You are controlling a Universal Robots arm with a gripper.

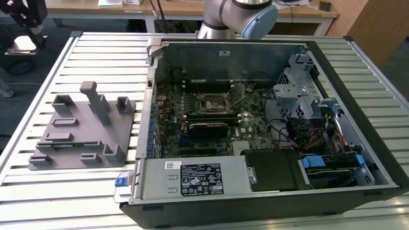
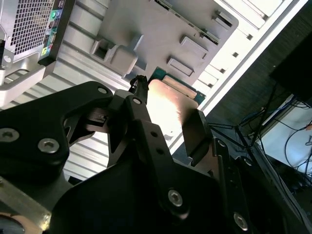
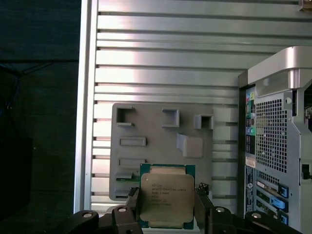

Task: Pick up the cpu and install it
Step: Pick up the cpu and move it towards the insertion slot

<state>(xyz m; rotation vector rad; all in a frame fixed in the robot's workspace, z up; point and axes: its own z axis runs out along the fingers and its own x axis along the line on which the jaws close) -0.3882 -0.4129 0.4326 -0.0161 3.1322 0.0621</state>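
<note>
The cpu (image 3: pixel 165 196) is a flat square chip with a pale silver top and a green rim. My gripper (image 3: pixel 166 207) is shut on it, with a black finger (image 3: pixel 132 204) pressed to each side. In both wrist views the chip hangs well above the grey plastic tray (image 3: pixel 161 141). In the second wrist view the cpu (image 2: pixel 168 111) catches bright light between the gripper (image 2: pixel 168 105) fingers, with the tray (image 2: pixel 156 34) beyond. In the exterior view the silver metal socket frame (image 1: pixel 211 102) lies in the middle of the motherboard, and the arm (image 1: pixel 238 14) is at the back edge.
The open computer case (image 1: pixel 255 44) fills the middle and the exterior view's right of the slatted metal table (image 1: pixel 96 52). The grey tray (image 1: pixel 76 134) with upright posts stands beside it on the exterior view's left. The case's perforated rear panel (image 3: pixel 278 146) is beside the tray.
</note>
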